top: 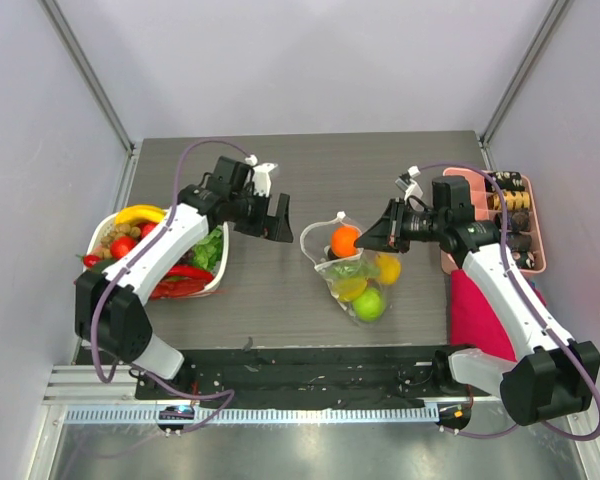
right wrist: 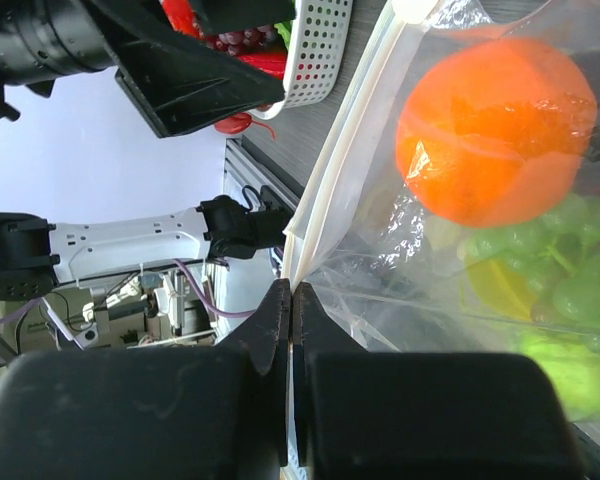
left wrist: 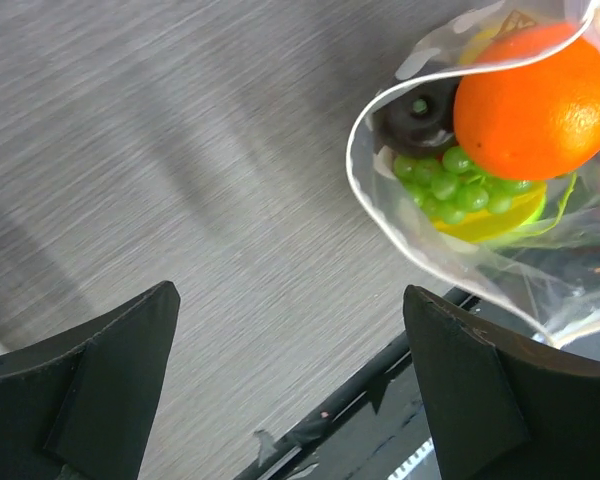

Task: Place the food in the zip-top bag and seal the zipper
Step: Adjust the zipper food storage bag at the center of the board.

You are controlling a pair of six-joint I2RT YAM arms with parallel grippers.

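The clear zip-top bag (top: 338, 272) lies mid-table with its mouth toward the back. Inside are an orange (top: 345, 240), yellow fruits (top: 388, 268) and a green apple (top: 369, 303). My right gripper (top: 373, 240) is shut on the zipper strip at the bag's right mouth edge. In the right wrist view the gripper (right wrist: 290, 295) pinches the white zipper strip (right wrist: 340, 170) beside the orange (right wrist: 495, 140). My left gripper (top: 278, 218) is open and empty, just left of the bag. In the left wrist view the gripper (left wrist: 290, 340) hovers over bare table, with the bag mouth (left wrist: 365, 195), orange (left wrist: 535, 95) and green grapes (left wrist: 450, 185) at upper right.
A white basket (top: 223, 265) at the left holds a banana (top: 140, 213), red pieces and a green leafy piece. A pink tray (top: 536, 235) with dark snack pieces stands at the right edge, and a pink cloth (top: 470, 310) lies in front of it.
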